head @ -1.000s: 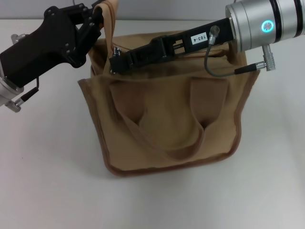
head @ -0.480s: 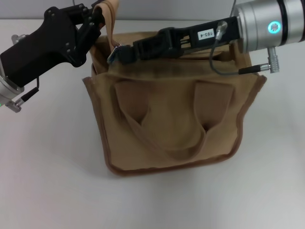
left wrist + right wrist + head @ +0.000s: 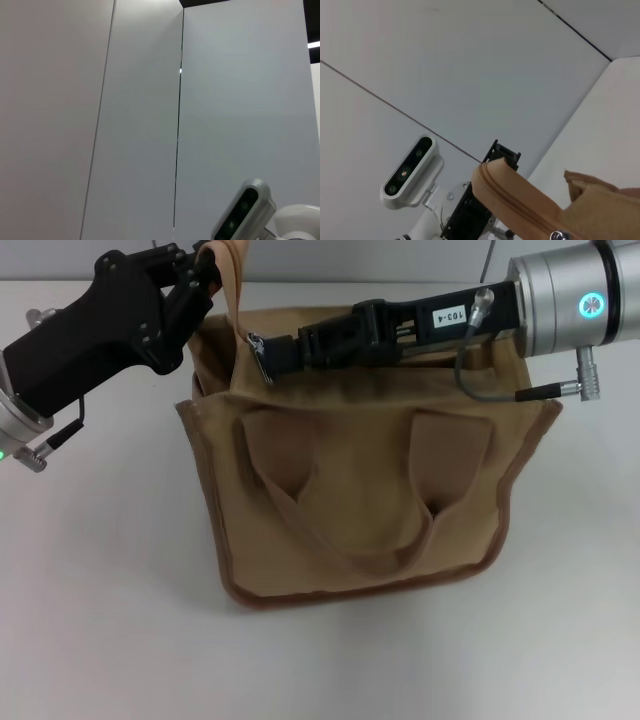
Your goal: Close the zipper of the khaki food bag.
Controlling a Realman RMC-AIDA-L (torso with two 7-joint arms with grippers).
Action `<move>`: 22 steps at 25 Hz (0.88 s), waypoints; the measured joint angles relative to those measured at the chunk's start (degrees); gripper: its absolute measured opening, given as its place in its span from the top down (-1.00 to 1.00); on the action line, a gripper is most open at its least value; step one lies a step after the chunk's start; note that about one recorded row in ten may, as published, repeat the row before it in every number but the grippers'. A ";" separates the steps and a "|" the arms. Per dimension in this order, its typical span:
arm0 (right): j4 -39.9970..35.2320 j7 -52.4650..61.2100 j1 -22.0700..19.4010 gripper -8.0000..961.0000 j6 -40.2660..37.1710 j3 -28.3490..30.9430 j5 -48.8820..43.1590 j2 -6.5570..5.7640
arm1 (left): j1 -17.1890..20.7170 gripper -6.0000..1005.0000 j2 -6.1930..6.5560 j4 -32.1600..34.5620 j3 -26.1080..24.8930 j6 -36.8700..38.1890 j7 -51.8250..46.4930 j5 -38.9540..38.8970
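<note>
The khaki food bag (image 3: 360, 490) stands upright on the white tabletop (image 3: 100, 620), front pocket and near strap handle (image 3: 350, 510) facing the head camera, occupying the centre of that view. The left tool (image 3: 200, 275) sits at about 10 o'clock from the bag's centre and is clamped on the tab of fabric at the end of the zipper (image 3: 515, 197), lifted clear of the bag's top corner (this tab serves as the anchor). The right tool (image 3: 262, 352) reaches in from 2 o'clock along the top opening, with its fingertips at the small silver pull tab (image 3: 258, 346) near the left end of the top; it appears closed on that tab, though contact is only partly visible. In the right wrist view the zipper tape arches upward toward the left tool. The step in hand, as judged, is drawing the slider along the track. To do it well, keep the left tool pulling steadily so the tape stays taut and straight, move the right tool parallel to the zipper line rather than upward, and avoid catching loose canvas in the slider.
</note>
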 joint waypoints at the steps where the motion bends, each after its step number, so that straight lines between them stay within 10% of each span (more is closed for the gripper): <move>1: 0.01 0.00 0.03 0.46 0.04 -0.05 -0.07 0.04 | 0.00 0.92 0.00 0.00 0.09 0.00 -0.03 0.00; 22: -1.24 -0.09 2.11 0.46 2.76 -2.47 -0.91 1.21 | -0.63 0.92 0.01 0.00 0.31 -0.42 -0.64 -0.02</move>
